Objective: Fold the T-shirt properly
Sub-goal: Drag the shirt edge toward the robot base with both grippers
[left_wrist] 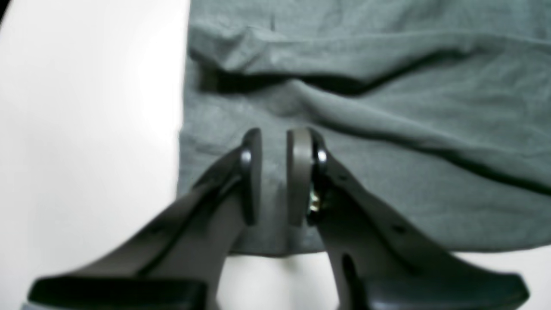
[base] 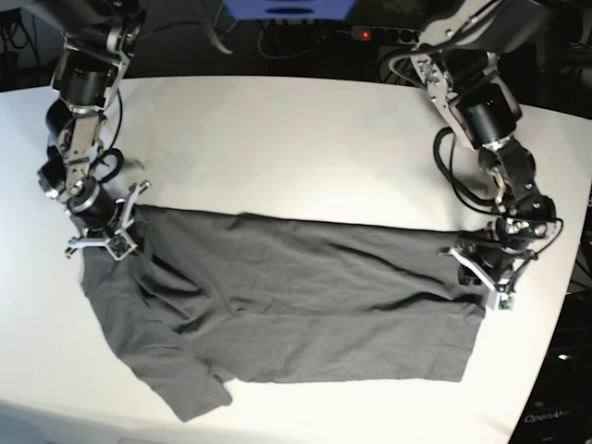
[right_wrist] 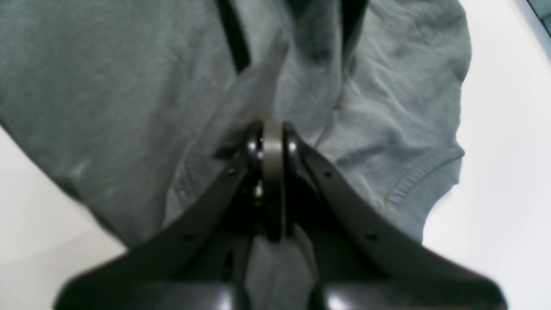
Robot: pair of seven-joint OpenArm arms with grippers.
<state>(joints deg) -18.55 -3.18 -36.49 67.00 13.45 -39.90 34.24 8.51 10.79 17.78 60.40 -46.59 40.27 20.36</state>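
Note:
The dark grey T-shirt [base: 296,305] lies spread and wrinkled across the white table [base: 296,148], with one sleeve [base: 180,379] at the near left. My right gripper [base: 109,239] sits at the shirt's far left corner. In the right wrist view its jaws [right_wrist: 272,129] are pressed together on a raised pinch of the T-shirt [right_wrist: 107,86]. My left gripper [base: 486,277] is over the shirt's right edge. In the left wrist view it [left_wrist: 275,142] stands just inside the hem of the T-shirt [left_wrist: 409,129], jaws nearly together with nothing between them.
Bare white tabletop [left_wrist: 86,129] lies beside the shirt's edge. A power strip [base: 370,34] with a red light and cables lie beyond the table's far edge. The table's right edge [base: 569,277] runs close to my left arm.

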